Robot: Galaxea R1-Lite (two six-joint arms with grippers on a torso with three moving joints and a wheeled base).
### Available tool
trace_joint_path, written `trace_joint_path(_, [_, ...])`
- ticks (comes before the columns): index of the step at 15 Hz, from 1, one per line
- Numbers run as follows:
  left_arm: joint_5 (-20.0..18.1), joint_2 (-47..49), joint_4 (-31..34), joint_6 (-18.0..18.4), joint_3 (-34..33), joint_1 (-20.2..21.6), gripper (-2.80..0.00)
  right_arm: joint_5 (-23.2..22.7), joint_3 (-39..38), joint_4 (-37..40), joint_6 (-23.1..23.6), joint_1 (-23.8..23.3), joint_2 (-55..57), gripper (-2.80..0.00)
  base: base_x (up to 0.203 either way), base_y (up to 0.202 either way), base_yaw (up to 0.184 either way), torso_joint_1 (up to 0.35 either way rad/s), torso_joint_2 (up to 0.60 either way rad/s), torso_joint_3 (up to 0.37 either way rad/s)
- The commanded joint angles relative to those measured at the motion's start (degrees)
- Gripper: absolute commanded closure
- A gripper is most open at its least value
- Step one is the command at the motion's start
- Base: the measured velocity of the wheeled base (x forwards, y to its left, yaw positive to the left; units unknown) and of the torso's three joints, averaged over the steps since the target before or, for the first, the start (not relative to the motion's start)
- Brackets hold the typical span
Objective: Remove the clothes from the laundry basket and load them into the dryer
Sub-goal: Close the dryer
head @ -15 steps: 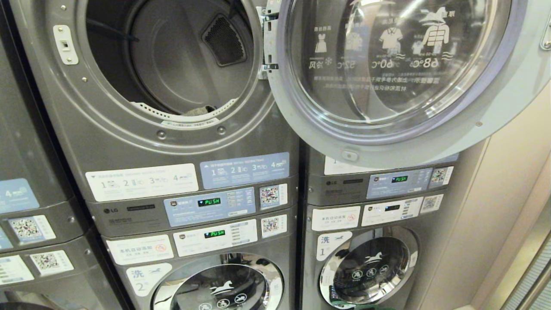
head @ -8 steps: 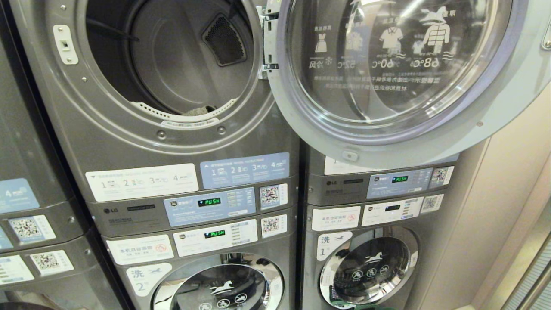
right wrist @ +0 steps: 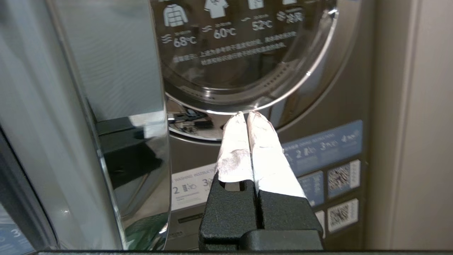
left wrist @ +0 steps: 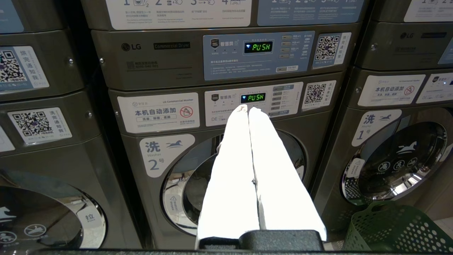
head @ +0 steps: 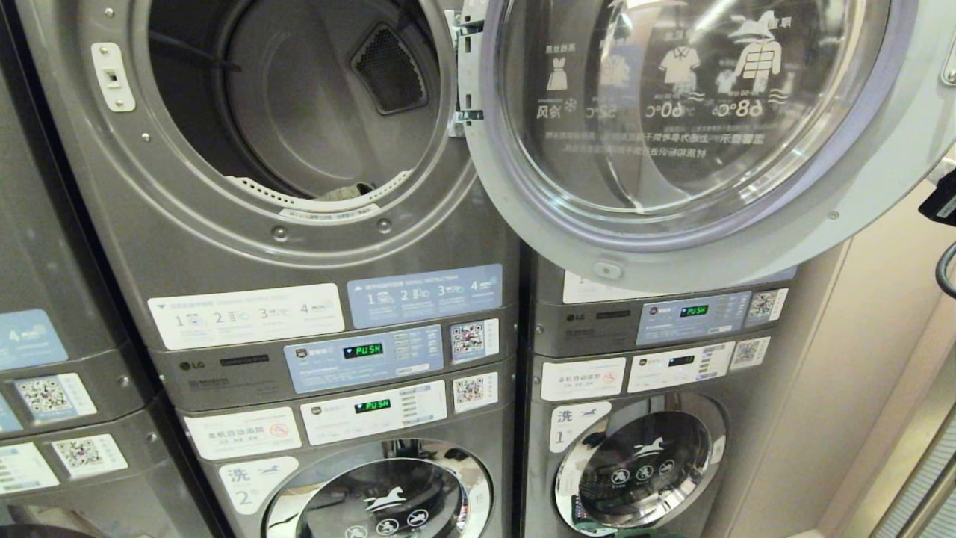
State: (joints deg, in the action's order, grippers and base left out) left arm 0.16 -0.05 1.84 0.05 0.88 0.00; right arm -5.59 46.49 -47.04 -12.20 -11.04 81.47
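Observation:
The dryer (head: pixel 299 112) stands open at the upper left of the head view, its round door (head: pixel 672 134) swung out to the right. A bit of grey cloth (head: pixel 347 192) lies at the drum's front lip. The green laundry basket (left wrist: pixel 400 230) sits on the floor by the right-hand washer; no clothes show in it. My left gripper (left wrist: pixel 247 108) is shut and empty, low in front of washer number 2. My right gripper (right wrist: pixel 246 114) is shut and empty, raised to the right of the open door's edge (right wrist: pixel 106 124) and pointing at the neighbouring dryer's closed door (right wrist: pixel 247 53).
Two stacked washer-dryer units stand side by side, with a third stack (head: pixel 45 299) at the left. Control panels (head: pixel 358 359) sit between dryers and washers. A beige wall (head: pixel 881 359) closes the right side. Part of my right arm (head: pixel 942 198) shows at the right edge.
A dark part of my right arm has risen into the head view at the right edge. The dryer, its door and the cloth inside have not moved.

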Motion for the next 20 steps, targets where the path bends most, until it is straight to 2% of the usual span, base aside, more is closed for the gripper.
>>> trace_joint_path(1, [0.0, 0.0, 0.0, 0.0, 0.0, 0.0, 0.00, -4.4, -0.4, -1.8, -0.2, -0.2, 1.8, 0.00, 0.000, 0.000, 0.000, 0.000, 0.00, 0.000])
trace_joint_path(6, [0.0, 0.0, 0.1, 0.0, 0.0, 0.0, 0.00, -20.1, -4.5, -7.0, -0.3, -0.2, -2.1, 0.00, 0.000, 0.000, 0.000, 0.000, 0.00, 0.000])
trace_joint_path(10, [0.0, 0.0, 0.1, 0.0, 0.0, 0.0, 0.00, -29.1, -8.4, -7.3, -0.3, -0.1, -7.4, 0.00, 0.000, 0.000, 0.000, 0.000, 0.00, 0.000])
trace_joint_path(15, [0.0, 0.0, 0.0, 0.0, 0.0, 0.0, 0.00, -43.8, -11.8, -7.1, -0.2, 0.7, -12.8, 0.00, 0.000, 0.000, 0.000, 0.000, 0.00, 0.000])
trace_joint_path(20, [0.0, 0.0, -0.2, 0.0, -0.1, 0.0, 0.00, -44.3, -10.9, -6.9, 1.4, 13.7, -10.6, 0.00, 0.000, 0.000, 0.000, 0.000, 0.00, 0.000])
